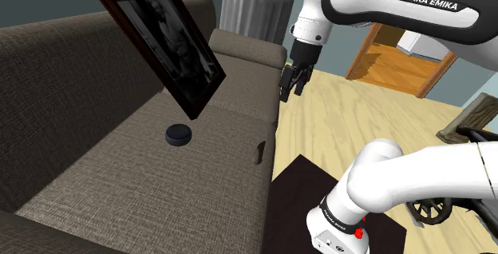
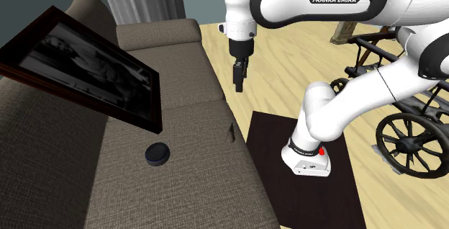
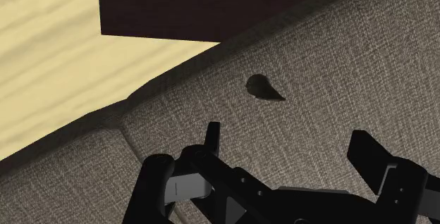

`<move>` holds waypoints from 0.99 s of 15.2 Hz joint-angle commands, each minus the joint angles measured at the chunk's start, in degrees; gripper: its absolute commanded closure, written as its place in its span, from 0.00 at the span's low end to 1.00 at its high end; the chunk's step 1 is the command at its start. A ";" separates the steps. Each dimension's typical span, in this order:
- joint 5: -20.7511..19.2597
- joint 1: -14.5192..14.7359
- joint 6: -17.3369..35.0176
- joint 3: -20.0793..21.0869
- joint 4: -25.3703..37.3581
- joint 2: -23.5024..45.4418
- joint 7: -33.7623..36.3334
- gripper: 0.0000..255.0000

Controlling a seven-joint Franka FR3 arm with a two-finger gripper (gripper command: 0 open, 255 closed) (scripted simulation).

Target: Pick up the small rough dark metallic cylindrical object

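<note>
My claw [image 1: 289, 83] hangs open, fingers apart and empty, over the sofa's front edge, upper centre of the shoulder view. The small dark cylinder [image 1: 179, 134] lies on the sofa seat [image 1: 120, 172] left of centre, well apart from me, near the lower corner of the tilted picture frame [image 1: 160, 45].

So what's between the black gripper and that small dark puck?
Brown fabric sofa seat with a small dark teardrop-shaped object on it separates black two-finger gripper from dark cylindrical puck, per second exterior view.
</note>
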 commanded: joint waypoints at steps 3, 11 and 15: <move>0.59 0.34 4.65 0.73 -4.71 -1.29 -0.02 0.00; 3.74 2.47 25.07 4.18 -20.78 -1.94 -0.18 0.00; 5.55 3.76 35.11 5.88 -26.01 0.77 -0.36 0.00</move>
